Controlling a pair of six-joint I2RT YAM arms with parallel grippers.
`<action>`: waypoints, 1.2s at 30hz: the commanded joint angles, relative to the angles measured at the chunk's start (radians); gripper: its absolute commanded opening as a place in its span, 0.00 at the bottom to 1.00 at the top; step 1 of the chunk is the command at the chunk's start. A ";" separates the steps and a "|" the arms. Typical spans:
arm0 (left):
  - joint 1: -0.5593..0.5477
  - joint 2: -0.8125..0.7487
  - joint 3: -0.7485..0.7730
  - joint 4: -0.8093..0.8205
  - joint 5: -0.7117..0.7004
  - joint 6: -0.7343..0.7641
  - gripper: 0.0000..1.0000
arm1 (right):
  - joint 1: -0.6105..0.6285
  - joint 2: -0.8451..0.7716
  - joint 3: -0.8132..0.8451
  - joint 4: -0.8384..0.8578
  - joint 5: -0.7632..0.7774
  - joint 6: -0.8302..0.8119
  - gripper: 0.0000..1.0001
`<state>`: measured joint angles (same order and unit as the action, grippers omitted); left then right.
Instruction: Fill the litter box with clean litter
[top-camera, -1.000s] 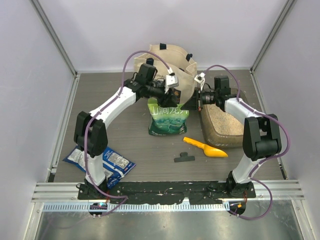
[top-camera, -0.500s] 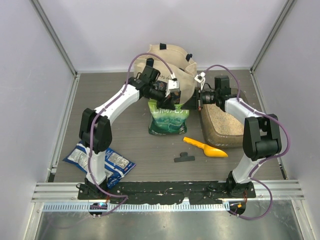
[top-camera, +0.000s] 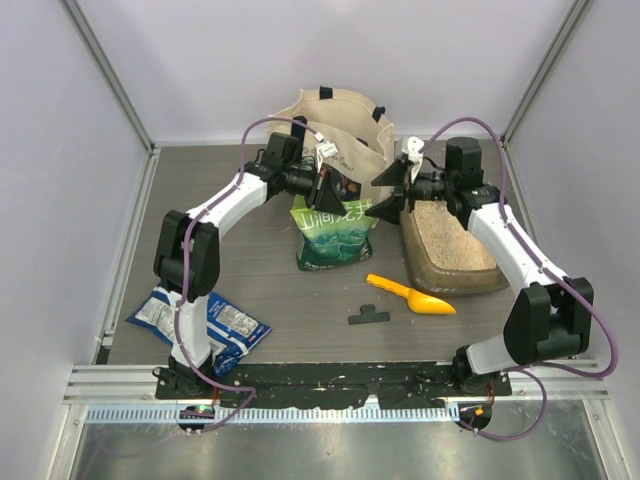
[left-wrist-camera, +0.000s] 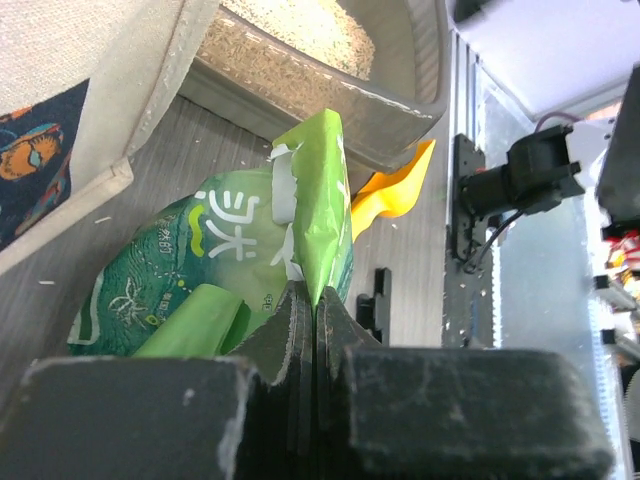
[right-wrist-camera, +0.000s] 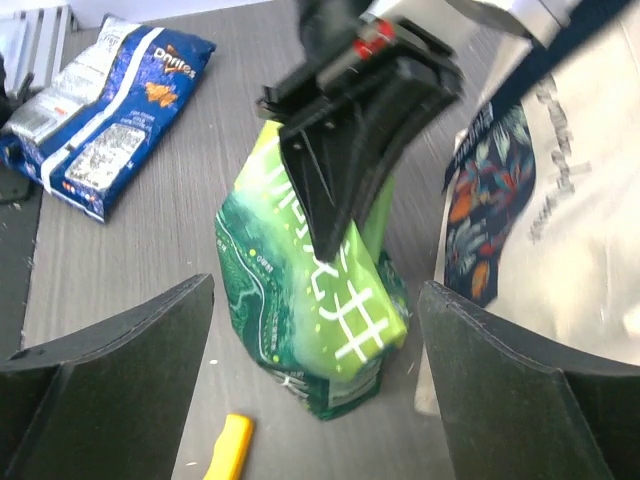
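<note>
The litter box (top-camera: 418, 268) lies at the right of the table, holding pale clean litter (top-camera: 455, 240). In the left wrist view the litter box (left-wrist-camera: 405, 110) and its litter (left-wrist-camera: 290, 35) lie behind the pouch. A green-and-white pouch (top-camera: 335, 235) stands upright in the middle. My left gripper (top-camera: 338, 194) is shut on the pouch's torn top flap (left-wrist-camera: 318, 200), pinched between the jaws (left-wrist-camera: 315, 305). My right gripper (top-camera: 386, 195) is open just right of the pouch, between it and the tray. Its fingers (right-wrist-camera: 110, 370) stand wide apart, facing the pouch (right-wrist-camera: 310, 320) and touching nothing.
A cream tote bag (top-camera: 340, 125) stands right behind the pouch. A yellow scoop (top-camera: 412, 296) and a black clip (top-camera: 368, 316) lie in front of pouch and tray. A blue snack bag (top-camera: 200, 320) lies at the near left.
My left gripper has shut on the pouch's top. My right gripper has opened wide and risen, staying just right of the pouch.
</note>
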<state>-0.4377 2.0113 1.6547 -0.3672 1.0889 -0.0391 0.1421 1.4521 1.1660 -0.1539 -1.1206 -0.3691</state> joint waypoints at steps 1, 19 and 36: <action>0.007 -0.016 0.004 0.100 0.094 -0.151 0.00 | 0.065 0.059 0.063 -0.226 0.013 -0.420 0.86; 0.005 -0.005 0.042 -0.002 0.095 -0.076 0.00 | 0.097 0.272 0.176 -0.183 -0.064 -0.564 0.76; 0.005 0.012 0.076 -0.055 0.098 -0.038 0.00 | 0.125 0.399 0.348 -0.582 -0.156 -0.792 0.51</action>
<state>-0.4362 2.0338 1.6810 -0.4042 1.1183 -0.0868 0.2523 1.8351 1.4464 -0.5838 -1.2259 -1.0557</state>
